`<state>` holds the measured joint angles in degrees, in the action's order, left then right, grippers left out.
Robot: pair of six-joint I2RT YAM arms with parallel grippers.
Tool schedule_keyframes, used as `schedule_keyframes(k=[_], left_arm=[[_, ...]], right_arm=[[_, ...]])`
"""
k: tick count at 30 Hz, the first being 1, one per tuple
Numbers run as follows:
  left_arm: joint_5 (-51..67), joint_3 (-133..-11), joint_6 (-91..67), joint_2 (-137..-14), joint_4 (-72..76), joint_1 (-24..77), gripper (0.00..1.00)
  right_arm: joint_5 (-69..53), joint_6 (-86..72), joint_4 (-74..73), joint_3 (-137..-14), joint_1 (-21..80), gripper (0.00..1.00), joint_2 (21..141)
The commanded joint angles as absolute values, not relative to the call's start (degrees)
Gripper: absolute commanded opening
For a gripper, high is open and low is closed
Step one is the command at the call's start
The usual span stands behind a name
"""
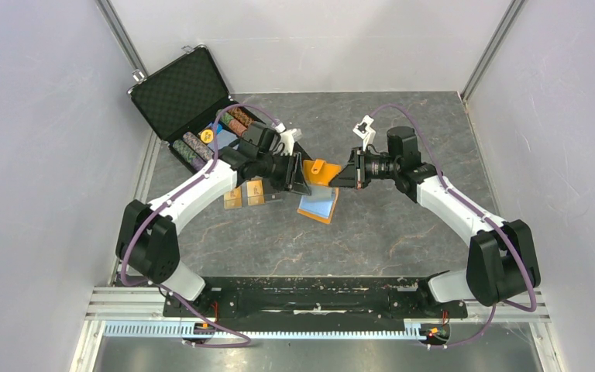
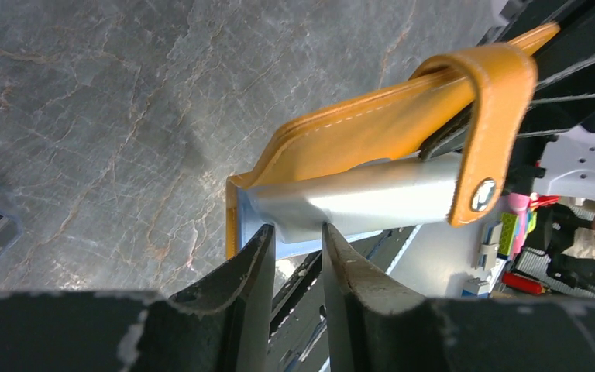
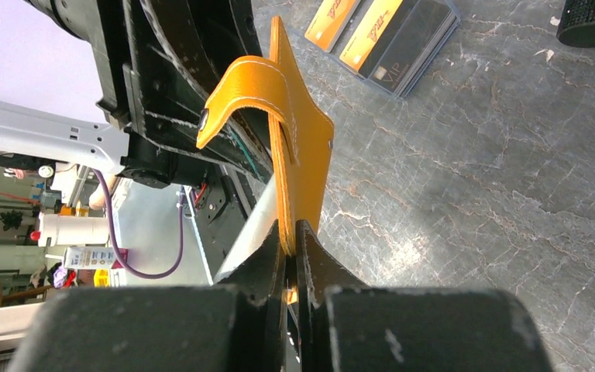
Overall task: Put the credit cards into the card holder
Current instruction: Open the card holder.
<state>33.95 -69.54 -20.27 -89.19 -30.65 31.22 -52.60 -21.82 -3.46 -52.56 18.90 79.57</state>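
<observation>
The orange card holder (image 1: pixel 319 169) hangs open between both grippers above the table, its light blue lining (image 1: pixel 318 204) facing down and forward. My left gripper (image 1: pixel 304 182) is part open by the pale blue inner flap (image 2: pixel 356 198), with nothing between its tips (image 2: pixel 294 232); the orange strap with the round snap (image 2: pixel 482 194) loops over it. My right gripper (image 1: pixel 338 177) is shut on the holder's orange outer edge (image 3: pixel 302 163), which sits between its tips (image 3: pixel 290 232). Gold-tan credit cards (image 1: pixel 245 194) lie flat on the table left of the holder; in the right wrist view they (image 3: pixel 372 27) lie beside a black one (image 3: pixel 418 43).
A big black foam-lined case (image 1: pixel 180 91) stands open at the back left with rows of chips (image 1: pixel 201 143) in it. A black round object (image 3: pixel 593 19) shows at the top right of the right wrist view. White walls enclose the grey stone table (image 1: pixel 403 232).
</observation>
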Motion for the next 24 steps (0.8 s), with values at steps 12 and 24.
schedule_keyframes(k=[12, 24], left_arm=[[47.7, -57.8, -44.5, -84.7, 4.7, 24.4, 0.44], [50.5, -54.8, -56.0, -88.2, 22.1, 24.0, 0.49]], right_arm=[[-53.9, -25.5, -1.5, -51.0, 18.9, 0.00, 79.9], [-54.5, -36.5, 3.4, -48.2, 18.8, 0.00, 80.9]])
